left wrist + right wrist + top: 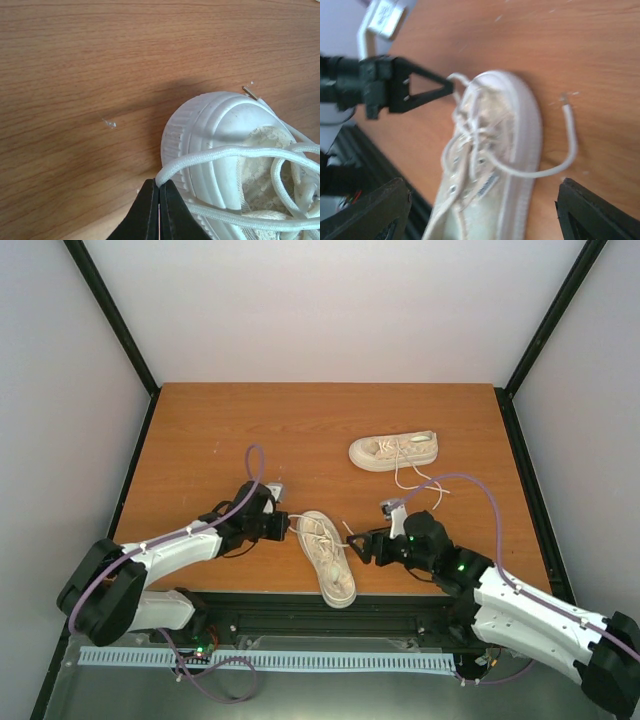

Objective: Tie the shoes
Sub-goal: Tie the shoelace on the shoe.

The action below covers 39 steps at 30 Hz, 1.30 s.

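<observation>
Left black gripper [283, 525]: my jaws pinched tight, arm low.
Right black gripper [358, 545]: my jaws spread wide, aimed left.

Brown wooden table [250, 430], white walls [330, 300], black corner posts [113, 315]

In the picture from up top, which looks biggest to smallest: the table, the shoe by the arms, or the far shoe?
1. table
2. shoe by the arms and far shoe: they look alike, a tie.
</observation>
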Tool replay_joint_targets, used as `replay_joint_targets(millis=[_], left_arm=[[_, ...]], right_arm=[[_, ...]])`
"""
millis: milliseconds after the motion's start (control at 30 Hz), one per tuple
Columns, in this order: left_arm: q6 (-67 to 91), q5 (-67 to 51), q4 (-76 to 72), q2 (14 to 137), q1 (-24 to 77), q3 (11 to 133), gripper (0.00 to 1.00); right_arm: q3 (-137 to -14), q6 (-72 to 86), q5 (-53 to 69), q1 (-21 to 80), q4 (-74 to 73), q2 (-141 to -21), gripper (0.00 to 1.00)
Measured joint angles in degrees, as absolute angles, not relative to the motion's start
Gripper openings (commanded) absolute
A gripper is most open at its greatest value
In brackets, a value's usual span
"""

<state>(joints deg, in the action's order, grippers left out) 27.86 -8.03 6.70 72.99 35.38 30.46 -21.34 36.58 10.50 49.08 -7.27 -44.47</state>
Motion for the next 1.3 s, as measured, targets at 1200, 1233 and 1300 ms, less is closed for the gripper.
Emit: replay_joint_targets(millis=[1200,1233,1300], left_arm=[[22.4,-13.4,5.8,66.3,34.7,28.9,0.01],[22.4,-13.5,5.8,66.1,34.7,28.8,0.01],[22.4,-13.4,5.8,65.6,34.7,28.6,0.01]], right_arm=[[-17.2,57.6,7.0,47.9,14.5,-72.8,0.49],[-17.4,57.7,7.0,48.0,15.4,-73.3,0.39],[-17.9,58.1,6.8,48.3,17.0,-74.3,0.18]])
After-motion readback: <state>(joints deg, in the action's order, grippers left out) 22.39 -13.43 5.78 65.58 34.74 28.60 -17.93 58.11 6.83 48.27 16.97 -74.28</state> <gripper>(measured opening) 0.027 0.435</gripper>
